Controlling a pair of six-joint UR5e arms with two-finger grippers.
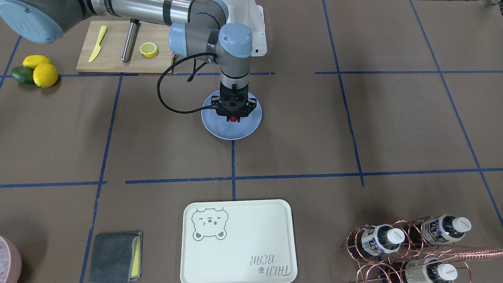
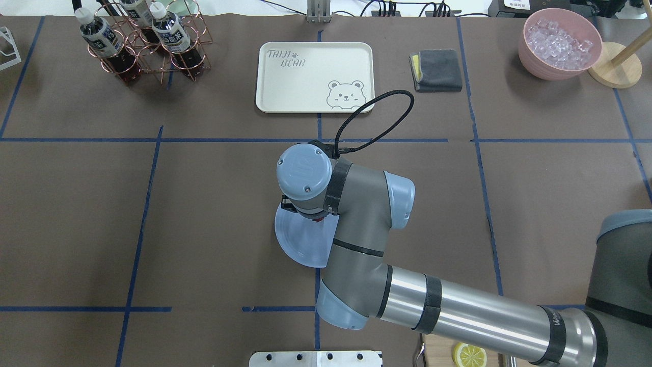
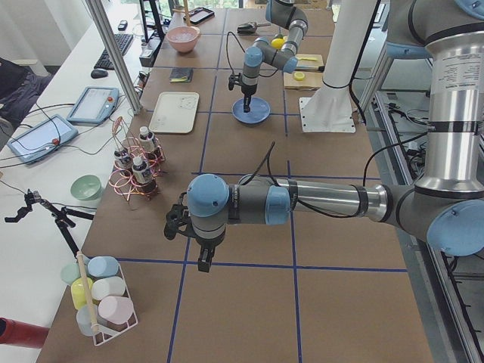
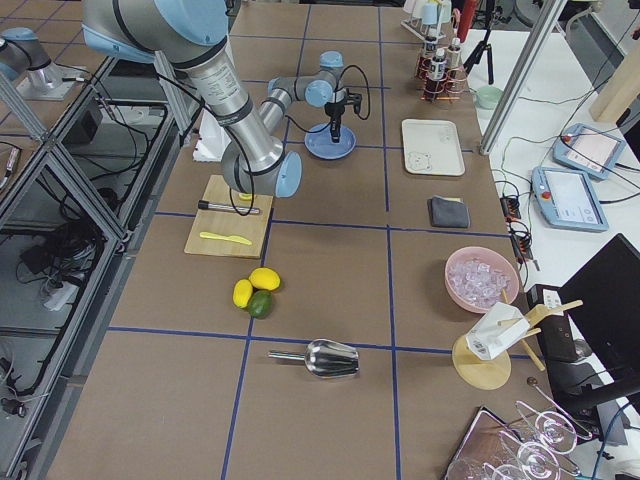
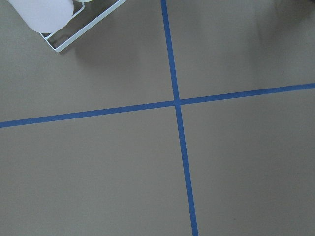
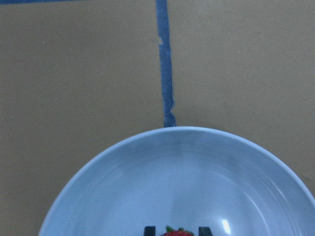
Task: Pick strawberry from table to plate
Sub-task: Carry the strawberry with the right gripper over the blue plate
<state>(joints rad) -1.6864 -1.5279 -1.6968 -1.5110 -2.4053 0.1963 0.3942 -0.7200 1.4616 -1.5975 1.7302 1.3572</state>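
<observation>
The light-blue plate point(image 1: 220, 127) sits mid-table on the brown paper table point(image 1: 353, 129). My right gripper point(image 1: 234, 118) points straight down low over the plate's centre, shut on the small red strawberry point(image 1: 234, 119). In the right wrist view the strawberry point(image 6: 177, 232) shows at the bottom edge between the two dark fingertips point(image 6: 149, 230), above the plate point(image 6: 182, 167). From overhead the right wrist hides part of the plate point(image 2: 298, 244); a red speck of strawberry point(image 2: 318, 220) peeks out. My left gripper point(image 3: 203, 263) hangs over bare table far from the plate; I cannot tell if it is open or shut.
A cream bear tray point(image 1: 237, 243), a grey cloth point(image 1: 116, 255) and a copper bottle rack point(image 1: 408, 243) lie along the operators' side. A cutting board point(image 1: 118, 59) with a lemon half point(image 1: 149, 49), plus lemons point(image 1: 45, 74), sit near the robot.
</observation>
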